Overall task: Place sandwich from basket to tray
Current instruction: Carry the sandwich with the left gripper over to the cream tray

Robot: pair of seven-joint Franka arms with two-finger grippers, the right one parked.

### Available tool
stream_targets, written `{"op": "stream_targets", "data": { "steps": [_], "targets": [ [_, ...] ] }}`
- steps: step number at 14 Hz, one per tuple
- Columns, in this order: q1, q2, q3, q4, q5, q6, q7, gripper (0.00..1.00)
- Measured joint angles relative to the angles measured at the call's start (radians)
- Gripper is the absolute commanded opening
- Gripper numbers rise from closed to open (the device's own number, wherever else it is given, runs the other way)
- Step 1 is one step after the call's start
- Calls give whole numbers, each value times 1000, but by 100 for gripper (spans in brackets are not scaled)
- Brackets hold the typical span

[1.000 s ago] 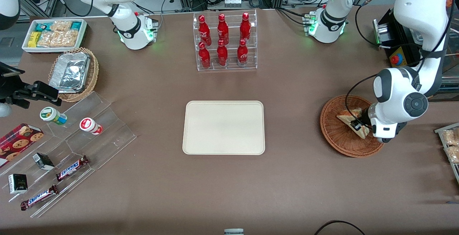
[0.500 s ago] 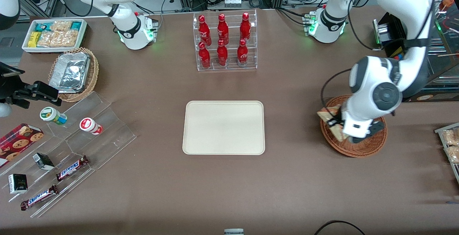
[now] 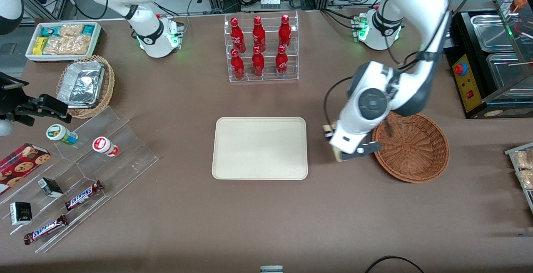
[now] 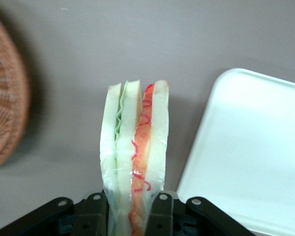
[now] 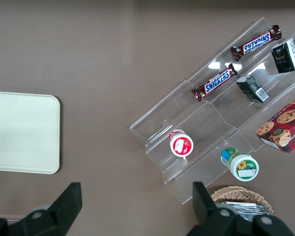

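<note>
Sandwich (image 4: pixel 133 162) clamped upright between gripper (image 4: pixel 127 214) fingers (image 4: pixel 160 211).

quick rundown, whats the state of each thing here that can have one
Triangular white-bread sandwich: lifted, clamped upright in the gripper, between basket and tray.
Left gripper: shut on the sandwich, above bare table.
Round reddish-brown wicker basket: empty.
Flat cream rectangular tray: empty.
Red bottles in the clear rack: upright, capped.
Foil container in the tan wicker basket: covered.
</note>
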Motion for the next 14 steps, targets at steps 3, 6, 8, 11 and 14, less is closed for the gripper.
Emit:
{"op": "stream_targets", "data": {
  "steps": [3, 6, 8, 11, 14],
  "targets": [
    [-70, 82, -3, 75, -1, 4, 70, 33],
    [-118, 146, -9, 101, -2, 56, 111, 32],
    [-164, 189, -10, 107, -3, 133, 110, 32],
    [-189, 241, -10, 135, -4, 172, 111, 32],
    [-196, 273, -10, 146, -5, 172, 109, 31]
  ]
}}
